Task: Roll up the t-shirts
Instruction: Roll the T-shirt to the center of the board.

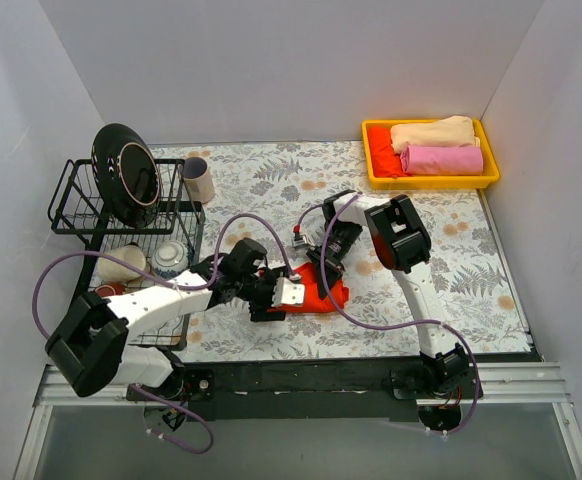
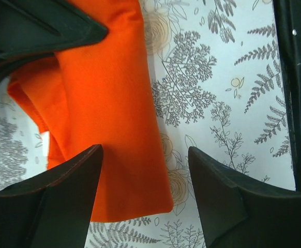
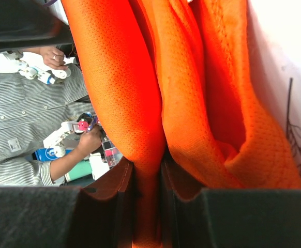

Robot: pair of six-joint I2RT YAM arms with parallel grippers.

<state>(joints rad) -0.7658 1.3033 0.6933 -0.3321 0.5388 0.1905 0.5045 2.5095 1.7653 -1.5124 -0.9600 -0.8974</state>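
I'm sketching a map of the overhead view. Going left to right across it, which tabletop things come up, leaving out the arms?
Black plate → cup → orange-red t-shirt → yellow tray.

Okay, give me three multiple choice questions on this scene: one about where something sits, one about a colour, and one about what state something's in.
1. Where on the table is the yellow tray?
A. near left corner
B. centre
C. far right corner

2. What colour is the t-shirt lying mid-table?
A. orange-red
B. pink
C. cream

3. What is the right tool doing?
A. open, touching nothing
B. shut on the t-shirt
C. shut on nothing

Answers:
1 C: the top view shows the tray against the far right corner.
2 A: the cloth is bright orange-red in every view.
3 B: the right wrist view shows orange cloth pinched in the tool.
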